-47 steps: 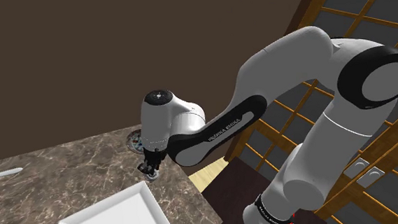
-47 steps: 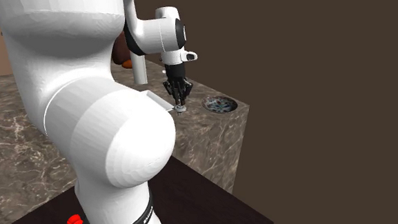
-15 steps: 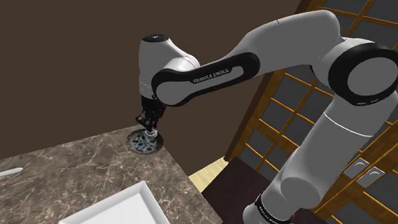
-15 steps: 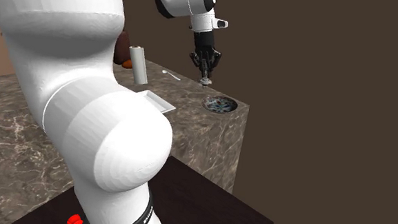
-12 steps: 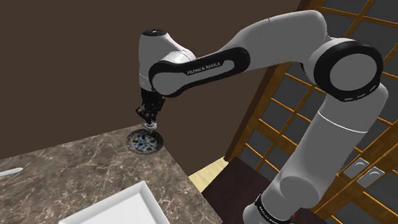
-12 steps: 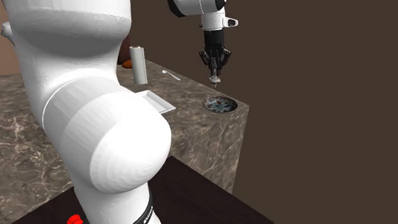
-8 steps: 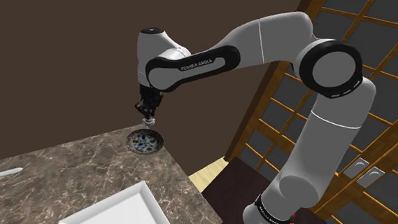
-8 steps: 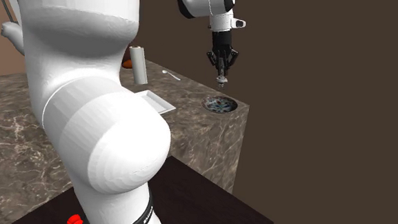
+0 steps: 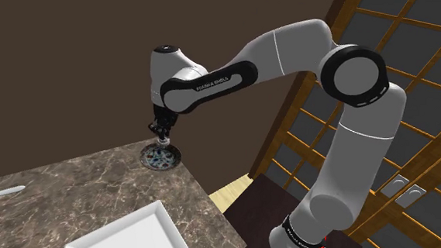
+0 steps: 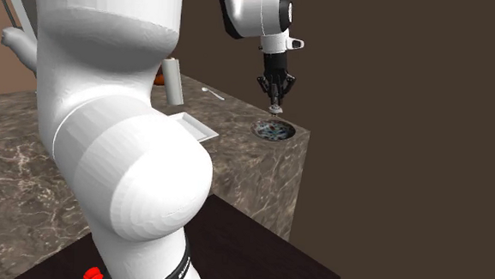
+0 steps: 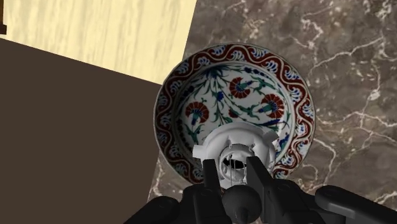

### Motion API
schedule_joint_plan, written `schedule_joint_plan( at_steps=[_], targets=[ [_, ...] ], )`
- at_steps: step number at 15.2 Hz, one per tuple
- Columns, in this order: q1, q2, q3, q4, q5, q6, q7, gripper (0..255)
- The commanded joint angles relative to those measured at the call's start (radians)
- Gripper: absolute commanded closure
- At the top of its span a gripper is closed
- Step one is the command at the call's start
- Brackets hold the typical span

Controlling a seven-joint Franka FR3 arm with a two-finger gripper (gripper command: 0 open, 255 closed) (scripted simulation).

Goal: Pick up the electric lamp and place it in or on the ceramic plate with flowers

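The lamp (image 11: 238, 147) is a small white-grey piece with an open, cage-like head. It hangs head-down in the pincer (image 11: 236, 173), whose fingers (image 11: 262, 181) are clamped on its narrower end from two sides. It is in the air, not touching anything beneath it. I judge it light and rigid. The openwork head looks delicate and the surface smooth, so the narrow end where the fingers sit now seems the right place to hold it. A firm squeeze on the cage would risk breaking it.

Straight under the pincer lies the plate (image 11: 191, 67), round and shallow, painted with red and blue flowers inside a dark red scalloped rim. From the second exterior view, the lamp (image 10: 276, 105) sits a short way above the plate (image 10: 274, 130). The plate looks hard and chippable, so the lamp should be set down gently rather than dropped.

The plate rests near a corner of the dark marbled counter (image 11: 356, 76). Well away from the pincer are a white square tray, nearer the arm's stand, and an upright white cylinder (image 10: 173, 79), farther from the stand.

By count there is one lamp, one flowered plate, one tray, one cylinder and one pincer.
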Motion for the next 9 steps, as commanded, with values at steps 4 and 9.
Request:
schedule_joint_plan(
  at_steps=[4,9],
  targets=[
    [0.004,0.035,-0.008,-0.024,-0.025,0.056,0.021,255],
    [0.008,0.059,-0.014,-0.034,-0.041,0.086,0.035,255]
  ],
)
